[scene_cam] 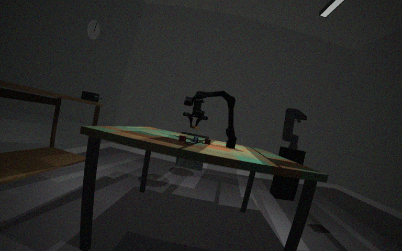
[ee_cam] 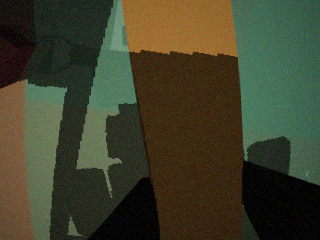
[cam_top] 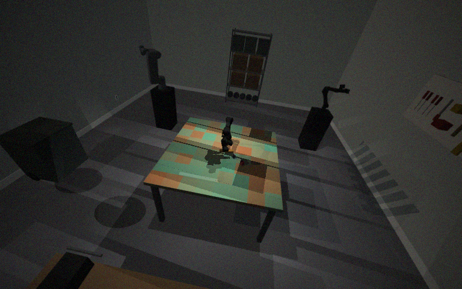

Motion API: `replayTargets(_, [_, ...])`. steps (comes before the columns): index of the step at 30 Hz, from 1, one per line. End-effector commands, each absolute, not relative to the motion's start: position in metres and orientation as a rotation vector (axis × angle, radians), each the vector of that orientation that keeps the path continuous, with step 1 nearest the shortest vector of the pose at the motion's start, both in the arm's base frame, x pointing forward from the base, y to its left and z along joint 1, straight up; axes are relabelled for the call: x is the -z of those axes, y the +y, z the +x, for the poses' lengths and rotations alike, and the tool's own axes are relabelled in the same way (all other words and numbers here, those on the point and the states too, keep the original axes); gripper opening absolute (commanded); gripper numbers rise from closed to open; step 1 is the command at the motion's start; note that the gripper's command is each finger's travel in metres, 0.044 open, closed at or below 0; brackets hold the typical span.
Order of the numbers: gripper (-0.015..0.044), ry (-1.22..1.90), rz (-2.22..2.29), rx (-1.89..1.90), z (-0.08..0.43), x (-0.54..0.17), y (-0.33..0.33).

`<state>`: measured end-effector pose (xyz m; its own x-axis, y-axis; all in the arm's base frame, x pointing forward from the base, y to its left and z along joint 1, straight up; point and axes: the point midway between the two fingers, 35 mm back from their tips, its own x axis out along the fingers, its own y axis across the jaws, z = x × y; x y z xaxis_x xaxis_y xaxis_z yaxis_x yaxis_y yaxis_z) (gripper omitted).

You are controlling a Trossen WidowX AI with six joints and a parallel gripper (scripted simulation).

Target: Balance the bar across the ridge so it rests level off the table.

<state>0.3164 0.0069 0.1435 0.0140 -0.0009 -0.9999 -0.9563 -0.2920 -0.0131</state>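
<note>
The orange bar (cam_top: 230, 151) (scene_cam: 194, 127) (ee_cam: 186, 115) is held raised above the table, partly in shadow in the wrist view. My gripper (cam_top: 225, 150) (scene_cam: 194, 126) (ee_cam: 198, 200) is shut on the bar, one dark finger at each side of it. The small blue-grey ridge (scene_cam: 195, 139) (cam_top: 233, 156) stands on the table, below the bar in the exterior view and just right of it in the top view. The bar is clear of the ridge in the exterior view. The bar's exact tilt is too small to tell.
A red block (scene_cam: 182, 138) (cam_top: 242, 163) (ee_cam: 10, 62) stands at one side of the ridge, and a second red block (scene_cam: 208, 141) at the other. The patchwork table (cam_top: 204, 185) (scene_cam: 142, 139) carries dark shadows. The arm's base (scene_cam: 231, 144) stands close by.
</note>
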Motion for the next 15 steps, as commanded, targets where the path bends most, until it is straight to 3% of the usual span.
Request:
replayTargets(1, [0.0,0.994,-1.49,-1.454,0.313,-0.146,0.022])
replayTargets(15, [0.0,0.828,-1.666,-1.63,0.299,-0.145,0.074])
